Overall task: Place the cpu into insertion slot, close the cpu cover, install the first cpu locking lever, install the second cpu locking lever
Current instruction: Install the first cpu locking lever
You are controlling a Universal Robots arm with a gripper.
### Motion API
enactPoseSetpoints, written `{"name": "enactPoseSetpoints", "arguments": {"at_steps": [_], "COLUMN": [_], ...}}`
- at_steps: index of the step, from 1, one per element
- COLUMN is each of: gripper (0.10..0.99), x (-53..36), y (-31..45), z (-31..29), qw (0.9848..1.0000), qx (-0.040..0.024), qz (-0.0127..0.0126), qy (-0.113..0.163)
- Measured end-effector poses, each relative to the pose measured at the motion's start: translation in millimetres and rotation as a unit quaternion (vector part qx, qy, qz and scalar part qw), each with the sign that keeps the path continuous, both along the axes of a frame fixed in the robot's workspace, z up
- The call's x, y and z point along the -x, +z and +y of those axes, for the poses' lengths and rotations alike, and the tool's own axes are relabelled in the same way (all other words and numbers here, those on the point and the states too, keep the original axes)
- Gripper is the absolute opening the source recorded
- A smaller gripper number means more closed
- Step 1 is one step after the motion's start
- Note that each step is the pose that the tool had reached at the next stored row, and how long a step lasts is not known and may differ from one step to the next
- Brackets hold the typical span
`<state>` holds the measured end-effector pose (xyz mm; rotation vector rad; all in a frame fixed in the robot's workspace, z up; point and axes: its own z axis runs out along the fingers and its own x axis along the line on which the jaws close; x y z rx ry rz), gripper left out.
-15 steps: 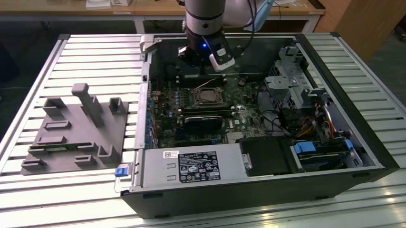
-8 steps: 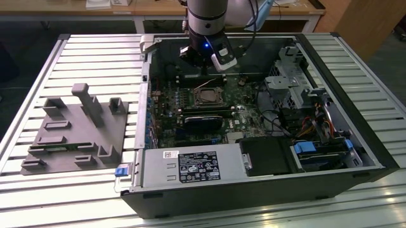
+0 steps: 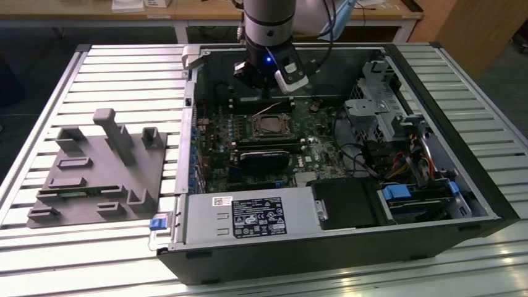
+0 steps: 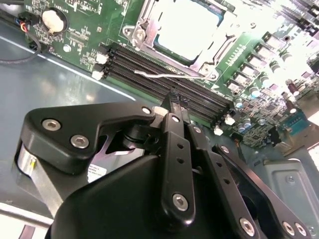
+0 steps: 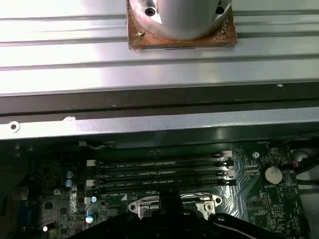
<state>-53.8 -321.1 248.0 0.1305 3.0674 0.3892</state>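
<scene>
A: How far along is it?
B: The cpu sits in the slot, its pale top showing through the window of the cover. The cover looks laid flat over it, so I'd judge the first two steps done.
A: And the levers?
B: One thin wire lever lies loose across the memory slots, not tucked against the cover. The other I can't make out. I'd call both left to do.
A: The hand?
B: The hand hangs just beside the slot, close over that lever. Its tips are drawn narrow, with nothing between them.
A: Surroundings?
B: The open case lies on a ribbed metal worktop with a grey fixture beside it, and wooden tables stand behind.
</scene>
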Motion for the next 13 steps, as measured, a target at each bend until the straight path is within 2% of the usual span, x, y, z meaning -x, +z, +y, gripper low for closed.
{"name": "enactPoseSetpoints", "arguments": {"at_steps": [3,9,13], "gripper": [0.106,0.106,0.106], "x": [0.0,0.0,0.0], "y": [-0.3,-1.1,-1.5], "z": [0.0,0.0,0.0], "qw": [1.0,0.9997,0.9995], "qx": [0.0054,0.0237,0.0312], "qz": [0.0,-0.0001,-0.0001], "qy": [-0.001,-0.004,-0.005]}}
